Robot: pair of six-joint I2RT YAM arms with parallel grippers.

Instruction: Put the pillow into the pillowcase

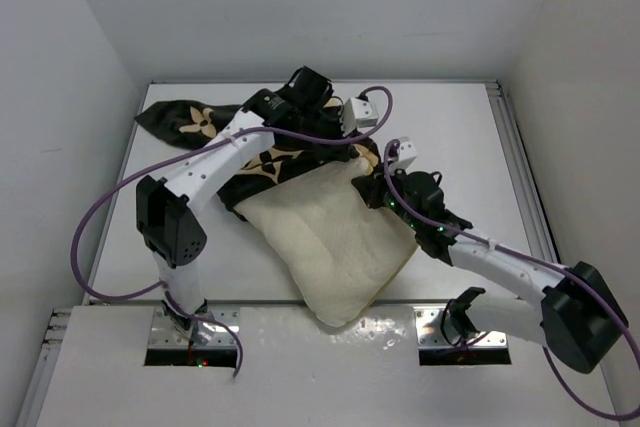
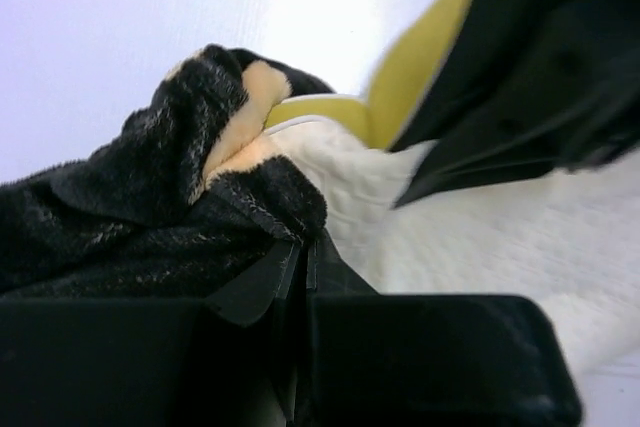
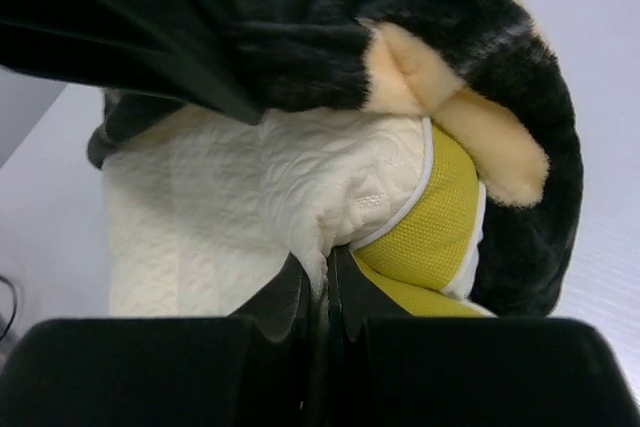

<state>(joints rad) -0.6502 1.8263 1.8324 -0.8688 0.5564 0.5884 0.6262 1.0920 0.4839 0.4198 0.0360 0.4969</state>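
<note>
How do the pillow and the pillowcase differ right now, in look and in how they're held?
The pillow is cream and dimpled, lying spread out; the pillowcase is black plush with tan flowers, bunched at the far side. The right gripper pinches the pillow; the left gripper pinches the pillowcase's edge. Both are soft, and they overlap only at the pillow's far end.

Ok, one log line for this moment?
left gripper: shut on pillowcase | right gripper: shut on pillow | pillow: partly inside pillowcase
</note>
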